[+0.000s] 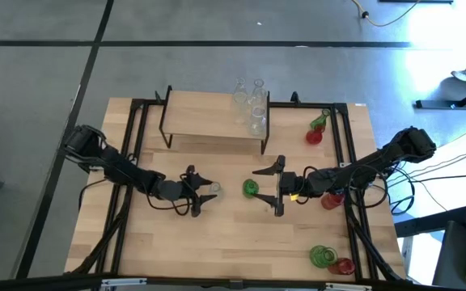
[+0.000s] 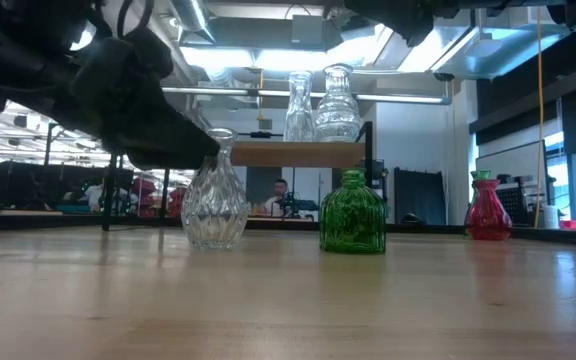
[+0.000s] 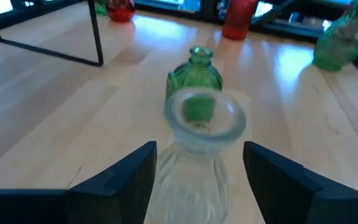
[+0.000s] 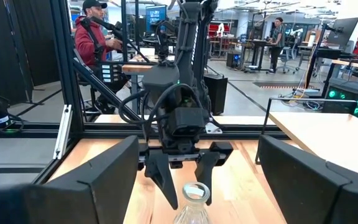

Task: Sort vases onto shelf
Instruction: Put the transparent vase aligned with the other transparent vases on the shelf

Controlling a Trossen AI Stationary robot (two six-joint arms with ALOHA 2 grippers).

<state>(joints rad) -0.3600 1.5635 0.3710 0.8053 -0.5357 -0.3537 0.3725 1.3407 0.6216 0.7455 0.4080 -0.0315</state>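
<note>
A low shelf [image 1: 209,113] at the table's far side holds clear vases at its right end. Mid-table, the left gripper [image 1: 203,194] brackets a clear vase [image 1: 213,189] with fingers spread, apparently about to grasp. Opposite, the right gripper [image 1: 269,187] gapes wide beside a green vase [image 1: 251,188], neither touching.

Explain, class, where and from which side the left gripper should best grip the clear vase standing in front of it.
Probably at the narrow neck just under the flared rim. The clear vase stands upright, and the open left gripper already brackets it level from the left arm's side. The bulbous body looks too wide and slippery; the rim should stop slipping. The green vase beyond is apart, leaving room.
</note>
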